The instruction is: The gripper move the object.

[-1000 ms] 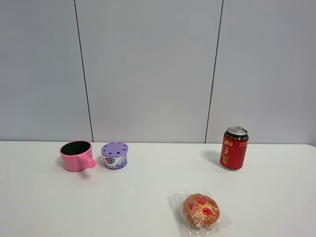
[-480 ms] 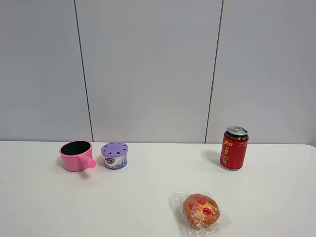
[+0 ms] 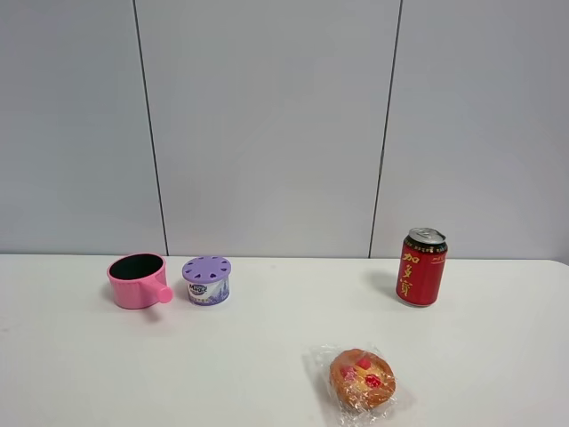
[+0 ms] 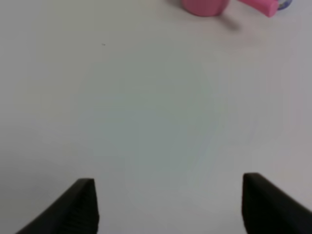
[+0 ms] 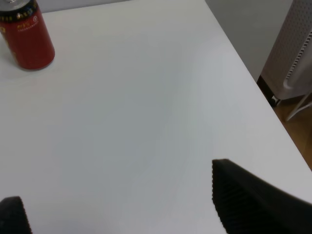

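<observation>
The pink toy saucepan (image 3: 136, 280) stands on the white table (image 3: 267, 356) at the back left, its stick handle pointing towards the purple-lidded container. It also shows in the left wrist view (image 4: 204, 6), far ahead of my left gripper (image 4: 168, 181), which is open and empty over bare table. My right gripper (image 5: 117, 185) is open and empty over the table's right part, apart from the red can (image 5: 27, 34). Neither gripper shows in the exterior high view.
A purple-lidded round container (image 3: 206, 280) stands just right of the saucepan. A red can (image 3: 421, 267) stands at the back right. A wrapped pastry (image 3: 360, 378) lies front centre. The table's right edge (image 5: 253, 73) borders floor and a white perforated object (image 5: 297, 48).
</observation>
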